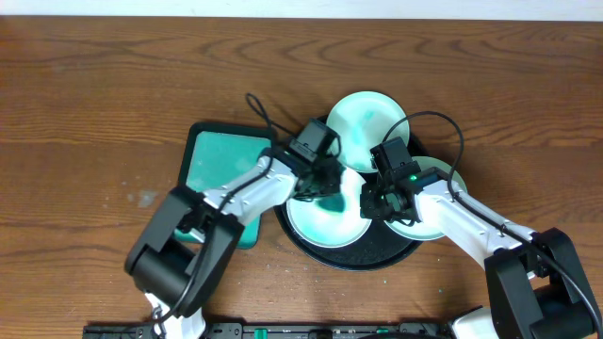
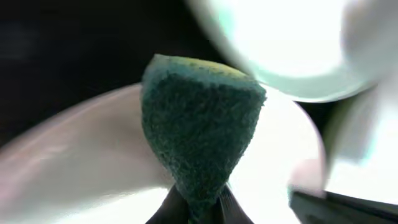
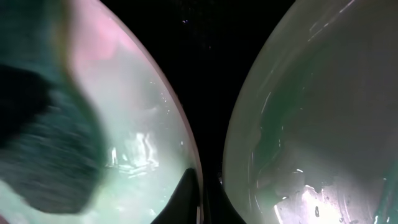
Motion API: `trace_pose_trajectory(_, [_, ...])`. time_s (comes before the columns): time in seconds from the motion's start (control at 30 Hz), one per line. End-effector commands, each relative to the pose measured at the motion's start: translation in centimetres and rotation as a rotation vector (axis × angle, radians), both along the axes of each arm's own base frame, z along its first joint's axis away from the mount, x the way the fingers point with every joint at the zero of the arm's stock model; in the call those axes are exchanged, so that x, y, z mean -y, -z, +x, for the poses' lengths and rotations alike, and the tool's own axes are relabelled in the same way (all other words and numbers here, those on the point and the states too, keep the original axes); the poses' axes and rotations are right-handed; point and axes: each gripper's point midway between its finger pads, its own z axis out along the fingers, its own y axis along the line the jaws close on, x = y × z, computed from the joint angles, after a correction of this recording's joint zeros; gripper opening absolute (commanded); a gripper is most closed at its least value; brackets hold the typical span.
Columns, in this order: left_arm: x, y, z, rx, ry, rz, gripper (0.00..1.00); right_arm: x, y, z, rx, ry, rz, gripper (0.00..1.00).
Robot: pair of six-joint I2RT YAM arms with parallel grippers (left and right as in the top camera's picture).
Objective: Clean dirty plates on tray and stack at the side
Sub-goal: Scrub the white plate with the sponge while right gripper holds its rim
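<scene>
The black tray (image 1: 377, 252) holds three plates. A mint plate (image 1: 369, 115) lies at the back. A white plate (image 1: 325, 226) with a teal smear lies at the front. Another mint plate (image 1: 435, 218) lies at the right. My left gripper (image 1: 323, 185) is shut on a dark green sponge (image 2: 199, 124) and presses it on the white plate (image 2: 81, 149). My right gripper (image 1: 375, 201) is shut on that plate's right rim (image 3: 186, 155), its fingertips (image 3: 202, 196) pinching the edge. The right mint plate (image 3: 323, 124) lies just beside it.
A teal square tray (image 1: 219, 160) lies on the wooden table left of the black tray, partly under my left arm. Cables loop over the back plate. The arms' bases stand at the table's front edge.
</scene>
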Motion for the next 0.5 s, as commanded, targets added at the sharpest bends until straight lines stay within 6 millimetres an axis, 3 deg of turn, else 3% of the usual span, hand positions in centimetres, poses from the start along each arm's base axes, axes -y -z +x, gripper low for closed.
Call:
trace_pose_trajectory(0.0, [2.9, 0.9, -2.5, -0.035, 0.161, -0.095, 0.07, 1.7, 0.8, 0.2, 0.002, 0.033, -0.078, 0.01])
trace_pose_trajectory(0.1, [3.8, 0.1, -2.9, -0.006, 0.241, -0.142, 0.07, 1.7, 0.8, 0.2, 0.002, 0.033, -0.078, 0.01])
trace_pose_trajectory(0.2, [3.4, 0.2, -2.7, 0.006, 0.245, -0.127, 0.07, 1.7, 0.8, 0.2, 0.001, 0.033, -0.079, 0.01])
trace_pose_trajectory(0.33, [-3.2, 2.2, -0.3, -0.023, -0.052, 0.153, 0.08, 1.7, 0.8, 0.2, 0.002, 0.029, -0.079, 0.01])
trace_pose_trajectory(0.47, [-9.0, 1.8, 0.7, -0.003, -0.224, 0.359, 0.07, 1.7, 0.8, 0.2, 0.003, 0.026, -0.079, 0.01])
